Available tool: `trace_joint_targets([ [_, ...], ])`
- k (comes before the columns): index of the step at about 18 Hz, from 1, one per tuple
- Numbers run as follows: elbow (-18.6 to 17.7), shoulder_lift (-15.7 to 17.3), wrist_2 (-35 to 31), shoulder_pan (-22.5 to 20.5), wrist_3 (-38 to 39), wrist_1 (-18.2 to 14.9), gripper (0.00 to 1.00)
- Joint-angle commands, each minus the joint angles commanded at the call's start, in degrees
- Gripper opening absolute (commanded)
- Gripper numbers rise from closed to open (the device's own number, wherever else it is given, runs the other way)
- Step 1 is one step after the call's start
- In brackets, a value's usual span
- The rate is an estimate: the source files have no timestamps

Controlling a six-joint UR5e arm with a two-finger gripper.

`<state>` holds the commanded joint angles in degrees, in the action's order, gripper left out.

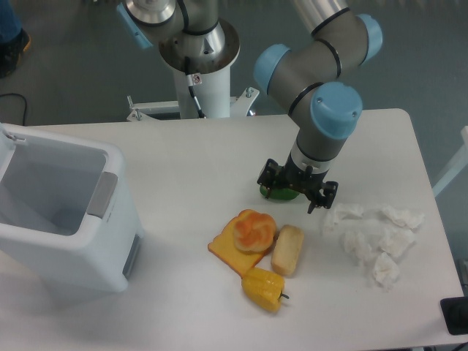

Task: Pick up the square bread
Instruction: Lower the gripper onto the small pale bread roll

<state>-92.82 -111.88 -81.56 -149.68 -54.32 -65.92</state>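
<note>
The square bread (287, 250) is a pale cream-tan oblong block lying on the white table, between the round bun (254, 229) and the crumpled tissues. My gripper (296, 195) hangs above and behind it, over the green pepper (280, 193), which it mostly hides. Its two dark fingers (315, 199) are spread apart with nothing between them. The bread is untouched, a short way in front of the gripper.
The swirled bun sits on a flat orange toast slice (229, 252). A yellow pepper (265, 288) lies just in front of the bread. Crumpled white tissues (373, 239) are to the right. A white open bin (62, 216) stands at the left.
</note>
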Motion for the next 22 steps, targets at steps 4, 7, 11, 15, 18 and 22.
trace_joint_targets([
  [4,5.7,-5.0,0.0,0.4,0.7,0.0,1.00],
  [7,6.6,-8.3,0.1,0.4,0.7,2.4,1.00],
  [11,6.8,-10.8,0.0,-0.5,0.4,4.0,1.00],
  [15,9.3,-13.8,-0.1,-0.5,0.5,4.1,1.00],
  [18,8.7,-13.9,-0.2,-0.1,0.8,4.0,1.00],
  [22,7.3,-13.1,-0.3,1.0,1.1,4.0,1.00],
])
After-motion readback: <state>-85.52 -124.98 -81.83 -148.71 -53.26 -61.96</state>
